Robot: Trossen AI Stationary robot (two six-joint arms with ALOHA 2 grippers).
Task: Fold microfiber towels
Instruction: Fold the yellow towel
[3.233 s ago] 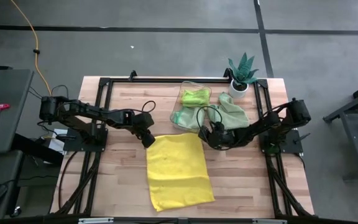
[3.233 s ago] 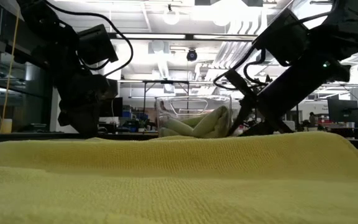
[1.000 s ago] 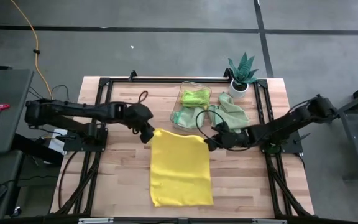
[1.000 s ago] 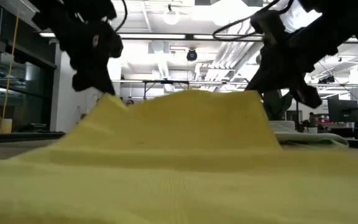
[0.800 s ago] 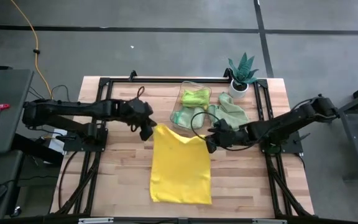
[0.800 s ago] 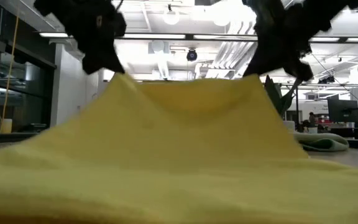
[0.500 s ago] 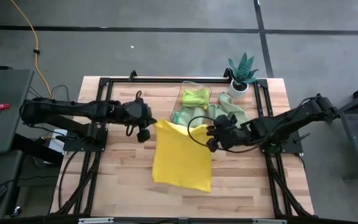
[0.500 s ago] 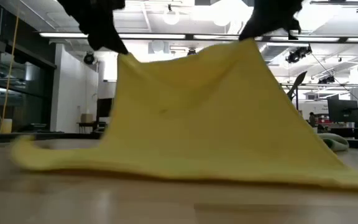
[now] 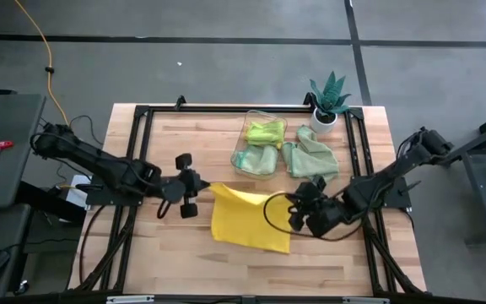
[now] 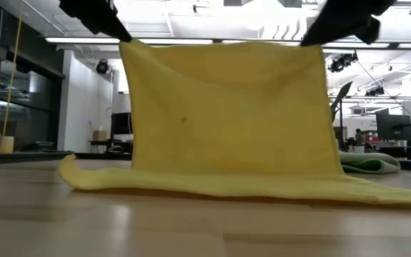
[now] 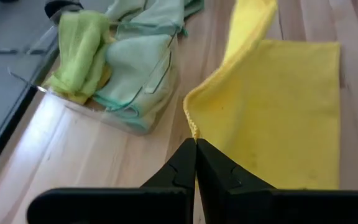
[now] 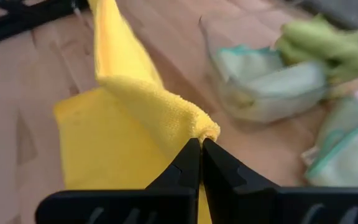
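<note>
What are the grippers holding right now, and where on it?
Both hold the yellow towel by its top corners: the left gripper pinches one, the right gripper the other. The lower edge lies on the table.

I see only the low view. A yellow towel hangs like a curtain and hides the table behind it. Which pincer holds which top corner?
Observer: The left pincer is shut on one corner of the yellow towel, the right pincer on the other.
Operator: What is behind the towel?
Observer: A clear bin holding a lime green towel and a mint green towel.
Operator: Anything else?
Observer: Another pale green towel lies beside the bin, with a potted plant at the table's far corner.
</note>
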